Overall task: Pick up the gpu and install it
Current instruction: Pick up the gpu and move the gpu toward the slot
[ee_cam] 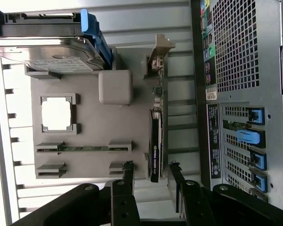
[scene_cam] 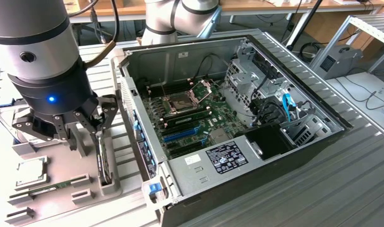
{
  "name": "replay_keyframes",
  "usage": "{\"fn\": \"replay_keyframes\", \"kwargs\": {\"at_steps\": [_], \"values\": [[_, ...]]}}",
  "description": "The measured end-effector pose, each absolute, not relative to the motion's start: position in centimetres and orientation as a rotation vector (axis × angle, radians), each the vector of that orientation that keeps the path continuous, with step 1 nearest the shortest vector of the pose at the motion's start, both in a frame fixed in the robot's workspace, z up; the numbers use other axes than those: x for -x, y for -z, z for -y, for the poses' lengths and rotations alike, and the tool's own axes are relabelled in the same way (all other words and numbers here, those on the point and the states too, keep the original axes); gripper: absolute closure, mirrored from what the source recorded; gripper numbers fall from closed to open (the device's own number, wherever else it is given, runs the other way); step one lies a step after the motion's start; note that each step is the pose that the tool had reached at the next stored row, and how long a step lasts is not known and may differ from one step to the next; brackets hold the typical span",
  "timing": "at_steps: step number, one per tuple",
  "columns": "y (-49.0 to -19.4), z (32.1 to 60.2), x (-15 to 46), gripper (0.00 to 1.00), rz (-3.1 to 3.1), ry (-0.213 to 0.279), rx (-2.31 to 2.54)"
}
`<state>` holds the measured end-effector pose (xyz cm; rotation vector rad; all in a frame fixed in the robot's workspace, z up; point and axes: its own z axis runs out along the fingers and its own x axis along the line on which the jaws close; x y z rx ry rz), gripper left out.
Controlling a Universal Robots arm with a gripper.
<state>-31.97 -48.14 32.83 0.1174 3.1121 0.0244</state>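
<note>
the gripper [ee_cam: 151, 175] is partly open and holds nothing; its jaws straddle the gpu [ee_cam: 155, 141] without touching it. the gpu stands on edge in the grey fixture [scene_cam: 110, 188], lower left of the exterior view, exposing both faces for clamping.

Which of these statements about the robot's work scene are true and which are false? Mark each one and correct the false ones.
1. The gripper is open. True.
2. The gpu sits installed in the computer case. False: it stands on edge in the gray tray beside the case.
3. The case is open, its motherboard exposed. True.
4. The gripper holds the hard drive. False: the hard drive lies on the tray, untouched.
</note>
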Motion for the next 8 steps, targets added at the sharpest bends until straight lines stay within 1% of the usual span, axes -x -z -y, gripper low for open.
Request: {"fn": "replay_keyframes", "kwargs": {"at_steps": [8], "values": [[-32.43, 48.15, 32.23, 0.58, -3.112, -0.024, -0.117]]}}
